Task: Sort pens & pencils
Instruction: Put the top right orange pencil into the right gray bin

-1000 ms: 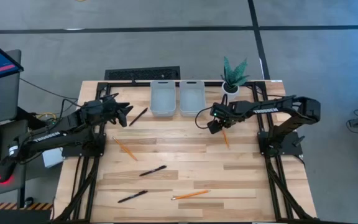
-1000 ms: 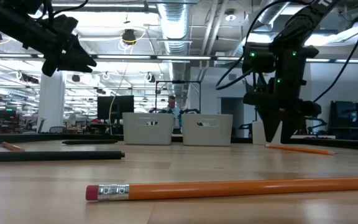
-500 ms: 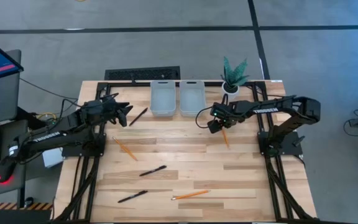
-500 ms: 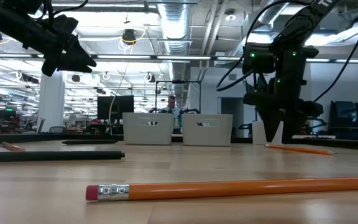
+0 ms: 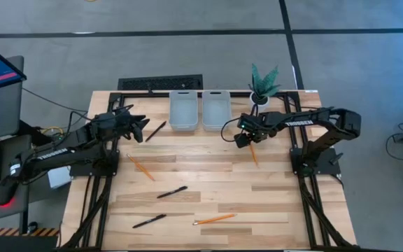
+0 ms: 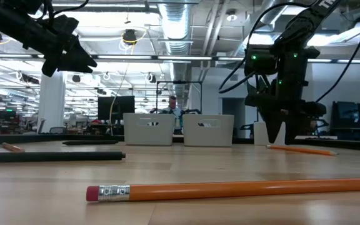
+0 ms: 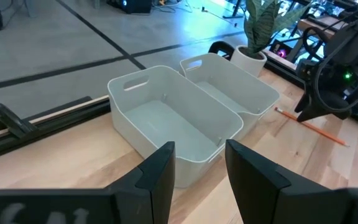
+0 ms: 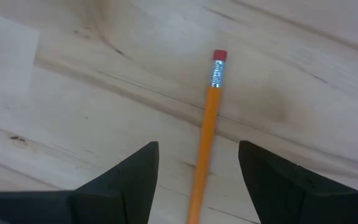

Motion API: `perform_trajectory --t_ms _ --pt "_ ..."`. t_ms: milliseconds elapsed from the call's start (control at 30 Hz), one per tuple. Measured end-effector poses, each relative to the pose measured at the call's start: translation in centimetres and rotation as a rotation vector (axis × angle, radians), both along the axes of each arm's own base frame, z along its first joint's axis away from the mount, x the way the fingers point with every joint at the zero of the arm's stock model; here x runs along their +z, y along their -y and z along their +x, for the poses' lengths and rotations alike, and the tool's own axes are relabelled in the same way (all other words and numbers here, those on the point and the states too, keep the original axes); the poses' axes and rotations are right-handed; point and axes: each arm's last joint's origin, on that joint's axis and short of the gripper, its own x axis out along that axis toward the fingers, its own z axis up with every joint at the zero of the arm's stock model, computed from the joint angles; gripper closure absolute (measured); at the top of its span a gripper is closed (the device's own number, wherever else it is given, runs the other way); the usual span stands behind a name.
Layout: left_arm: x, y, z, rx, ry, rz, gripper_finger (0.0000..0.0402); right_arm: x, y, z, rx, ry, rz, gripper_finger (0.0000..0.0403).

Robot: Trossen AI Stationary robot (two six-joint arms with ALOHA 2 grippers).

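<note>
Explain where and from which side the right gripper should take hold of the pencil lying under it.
Grip the pencil on its bare orange shaft, below the eraser end, coming straight down from above. It lies flat on the table, and the right gripper hovers over it with open jaws on either side of the shaft, so closing across its thin width should likely hold it.

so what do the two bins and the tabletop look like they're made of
The two bins look like moulded plastic, pale grey-white and matte: thin smooth walls, rounded corners, cut-out handle slots. The tabletop looks like light wood, probably butcher-block planks, given the visible grain, dark flecks and seams between strips; any finish on it can't be judged.
</note>
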Motion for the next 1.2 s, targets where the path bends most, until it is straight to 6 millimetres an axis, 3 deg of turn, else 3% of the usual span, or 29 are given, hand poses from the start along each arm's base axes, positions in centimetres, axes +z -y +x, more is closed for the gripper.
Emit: perform_trajectory --t_ms 800,1200 --pt "0.0 0.0 0.0 0.0 0.0 -0.001 0.0269 0.0 0.0 0.01 0.003 0.002 0.003 0.0159" --pt "0.0 0.0 0.0 0.0 0.0 -0.001 0.0269 -0.01 -0.05 -0.06 -0.075 0.004 0.028 0.0159"
